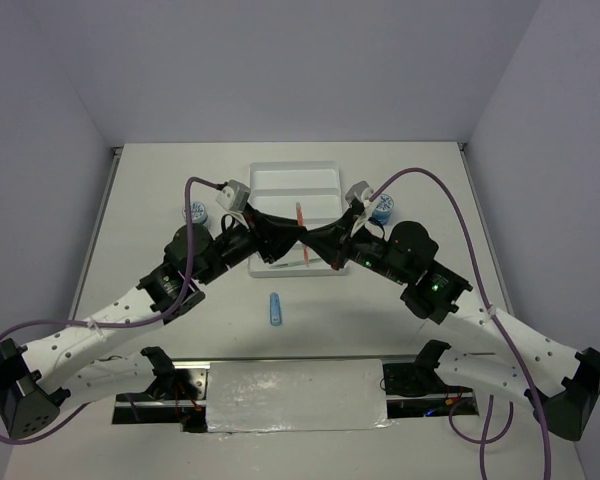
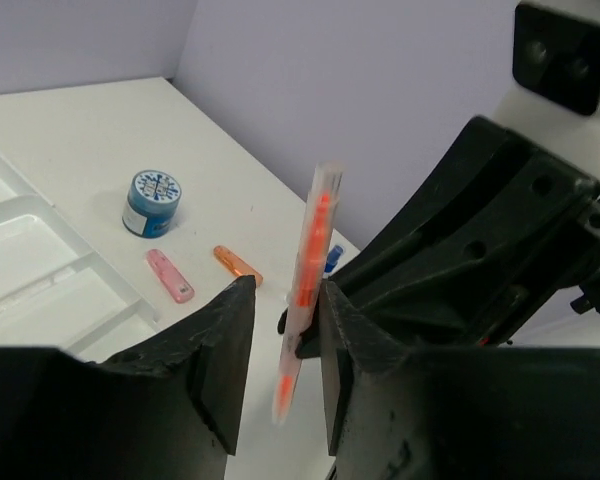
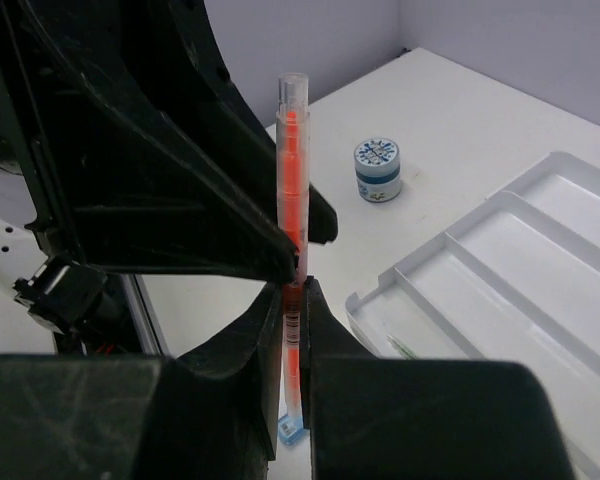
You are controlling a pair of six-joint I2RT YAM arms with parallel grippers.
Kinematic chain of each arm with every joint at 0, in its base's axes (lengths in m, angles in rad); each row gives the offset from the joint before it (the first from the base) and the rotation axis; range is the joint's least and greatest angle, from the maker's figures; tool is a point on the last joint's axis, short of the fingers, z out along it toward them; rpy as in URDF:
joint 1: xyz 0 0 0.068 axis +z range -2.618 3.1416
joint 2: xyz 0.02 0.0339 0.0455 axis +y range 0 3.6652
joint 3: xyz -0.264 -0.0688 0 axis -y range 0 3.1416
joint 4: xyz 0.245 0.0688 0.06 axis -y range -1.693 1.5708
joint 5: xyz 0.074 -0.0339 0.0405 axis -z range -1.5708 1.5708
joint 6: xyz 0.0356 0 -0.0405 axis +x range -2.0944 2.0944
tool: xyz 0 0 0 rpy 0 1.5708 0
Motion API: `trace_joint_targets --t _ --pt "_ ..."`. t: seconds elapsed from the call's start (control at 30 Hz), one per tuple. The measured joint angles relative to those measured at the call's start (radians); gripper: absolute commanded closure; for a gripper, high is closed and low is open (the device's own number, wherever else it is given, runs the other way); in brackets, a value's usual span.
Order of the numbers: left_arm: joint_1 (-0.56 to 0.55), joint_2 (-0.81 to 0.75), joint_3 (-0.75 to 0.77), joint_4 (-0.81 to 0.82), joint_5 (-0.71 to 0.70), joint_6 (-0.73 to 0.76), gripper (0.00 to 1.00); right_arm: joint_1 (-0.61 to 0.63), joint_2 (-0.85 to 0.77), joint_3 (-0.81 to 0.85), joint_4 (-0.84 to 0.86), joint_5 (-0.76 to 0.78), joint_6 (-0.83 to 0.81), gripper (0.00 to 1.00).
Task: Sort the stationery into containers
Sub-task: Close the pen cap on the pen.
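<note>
Seen from above, two arms meet nose to nose over the white tray (image 1: 295, 170), near the middle of the tabletop (image 1: 160, 170). At far left a tub (image 1: 194, 212) sits beside the tray. The left jaws stand apart, loosely flanking an orange pen (image 3: 292, 170) that is held upright above the tray. The right jaws are clamped on the pen's lower part. A green pen (image 3: 400, 347) already lies in one compartment. A blue stick (image 1: 275, 308) lies loose in front of the tray, and a second tub (image 1: 382, 209) sits at its right. The step in hand is likely binning the orange pen. Next, the left jaws should close on the pen so the right can let it go.
</note>
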Motion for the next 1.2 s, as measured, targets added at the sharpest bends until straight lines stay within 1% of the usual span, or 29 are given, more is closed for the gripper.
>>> trace_joint_targets --t 0.13,0.37,0.47,0.5,0.53,0.57,0.63,0.67,0.73,0.77,0.8,0.83,0.9,0.93,0.97,1.0,1.07,1.1,1.17,1.2 --pt "-0.003 -0.008 0.006 -0.037 0.003 0.011 0.56 0.001 0.002 0.0 0.024 -0.016 -0.002 1.0" --pt "-0.005 -0.036 0.008 -0.05 0.002 0.03 0.59 0.012 0.01 0.0 0.06 -0.033 -0.002 1.0" --pt "-0.005 -0.038 0.008 -0.047 0.005 0.044 0.66 0.012 0.017 0.0 0.072 -0.042 -0.003 1.0" --pt "-0.005 -0.038 0.009 -0.047 0.01 0.047 0.74 0.012 0.019 0.0 0.074 -0.047 -0.003 1.0" --pt "-0.006 -0.038 0.009 -0.045 0.013 0.046 0.79 0.012 0.023 0.0 0.076 -0.049 -0.003 1.0" --pt "-0.006 -0.038 0.008 -0.046 0.017 0.055 0.86 0.013 0.025 0.0 0.077 -0.05 -0.003 1.0" --pt "-0.006 -0.039 0.008 -0.045 0.025 0.058 0.91 0.013 0.026 0.0 0.079 -0.048 -0.003 1.0" --pt "-0.006 -0.039 0.008 -0.044 0.027 0.061 0.99 0.013 0.026 0.0 0.079 -0.049 -0.003 0.94" --pt "-0.006 -0.039 0.008 -0.041 0.034 0.07 1.0 0.013 0.026 0.0 0.08 -0.05 -0.004 0.8" --pt "-0.006 -0.039 0.008 -0.041 0.036 0.072 1.0 0.013 0.026 0.0 0.08 -0.05 -0.006 0.71" --pt "-0.006 -0.039 0.008 -0.04 0.038 0.072 1.0 0.013 0.026 0.0 0.081 -0.057 -0.008 0.67" --pt "-0.006 -0.039 0.008 -0.039 0.042 0.072 1.0 0.015 0.026 0.0 0.083 -0.066 -0.013 0.58" --pt "-0.005 -0.042 0.008 -0.032 0.056 0.074 1.0 0.017 0.032 0.0 0.09 -0.09 -0.011 0.54" --pt "-0.005 -0.043 0.008 -0.023 0.067 0.076 1.0 0.021 0.039 0.0 0.093 -0.106 -0.014 0.54" --pt "-0.005 -0.047 0.006 -0.013 0.08 0.078 1.0 0.026 0.047 0.0 0.093 -0.119 -0.014 0.55" --pt "-0.005 -0.051 0.004 -0.006 0.092 0.079 1.0 0.027 0.055 -0.001 0.094 -0.13 -0.014 0.7" --pt "-0.005 -0.061 0.003 0.004 0.118 0.088 1.0 0.03 0.067 -0.004 0.093 -0.147 -0.018 0.85" --pt "-0.005 -0.065 0.002 0.008 0.129 0.097 1.0 0.03 0.069 -0.005 0.093 -0.151 -0.016 0.99" --pt "-0.005 -0.07 0.001 0.013 0.143 0.103 1.0 0.03 0.068 -0.005 0.096 -0.156 -0.01 1.0" --pt "-0.005 -0.072 0.001 0.014 0.148 0.104 0.94 0.03 0.068 -0.005 0.099 -0.158 -0.01 1.0"
